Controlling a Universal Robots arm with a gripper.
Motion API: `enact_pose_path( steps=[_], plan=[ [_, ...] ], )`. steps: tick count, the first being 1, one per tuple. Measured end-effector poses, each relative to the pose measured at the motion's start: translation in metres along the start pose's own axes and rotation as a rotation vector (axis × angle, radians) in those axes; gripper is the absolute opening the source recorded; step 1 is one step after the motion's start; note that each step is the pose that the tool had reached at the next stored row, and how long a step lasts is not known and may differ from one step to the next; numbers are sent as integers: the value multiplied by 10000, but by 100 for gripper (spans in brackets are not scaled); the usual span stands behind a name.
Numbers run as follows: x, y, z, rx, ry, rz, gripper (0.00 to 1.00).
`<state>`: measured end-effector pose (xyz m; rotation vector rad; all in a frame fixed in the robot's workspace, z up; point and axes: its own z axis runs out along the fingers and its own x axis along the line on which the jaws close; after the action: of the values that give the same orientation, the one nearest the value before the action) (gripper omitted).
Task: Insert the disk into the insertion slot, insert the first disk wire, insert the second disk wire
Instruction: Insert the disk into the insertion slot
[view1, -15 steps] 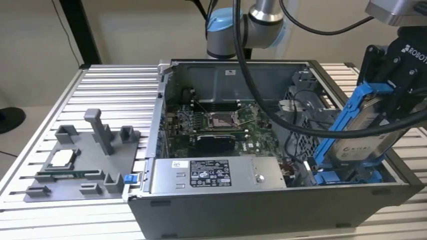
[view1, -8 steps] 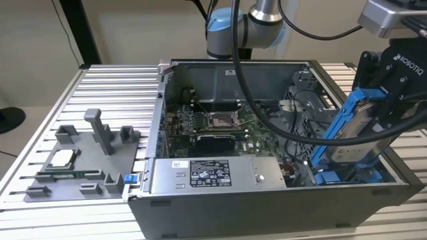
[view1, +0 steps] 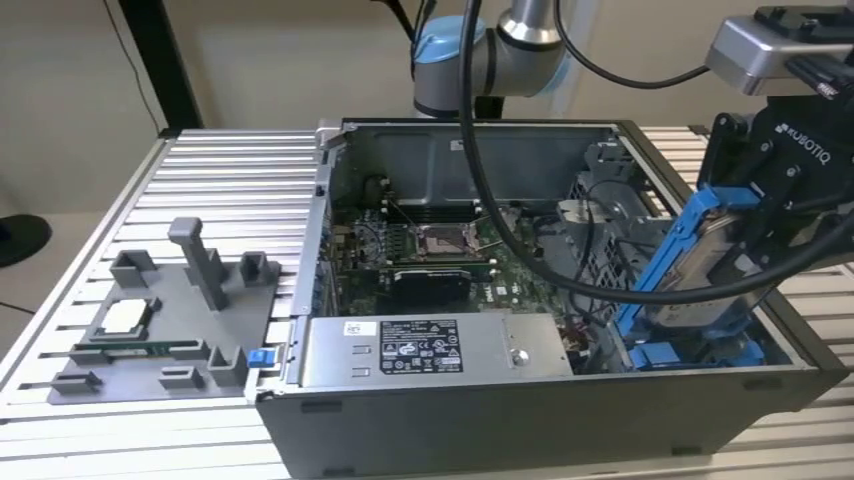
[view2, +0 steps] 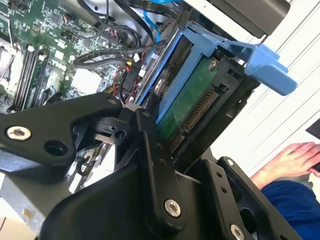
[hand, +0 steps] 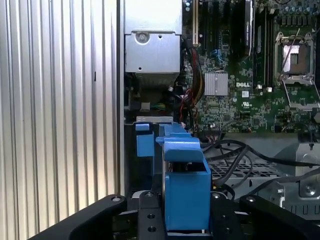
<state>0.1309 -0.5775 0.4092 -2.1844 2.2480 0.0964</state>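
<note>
Disk (view1: 690, 268) held tilted, nr slot (view1: 697, 353).

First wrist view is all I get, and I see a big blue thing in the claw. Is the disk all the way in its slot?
Observer: Not yet. In the exterior view the disk leans tilted, its lower end down by the insertion slot, its upper end in the gripper.
Operator: What's on its other side?
Observer: The second wrist view shows a green circuit board with a connector row.
Operator: Is anybody close?
Observer: Yes, a person's hand shows beyond the gripper in that view.
</note>
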Motion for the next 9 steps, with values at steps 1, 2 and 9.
enact_pose_path(
  steps=[1, 2, 9],
  plan=[
    [2, -3, 7, -1, -3, 0, 0],
    [4, -4, 13, -2, -3, 2, 0],
    [30, -15, 97, -35, -26, 29, 0]
  ],
)
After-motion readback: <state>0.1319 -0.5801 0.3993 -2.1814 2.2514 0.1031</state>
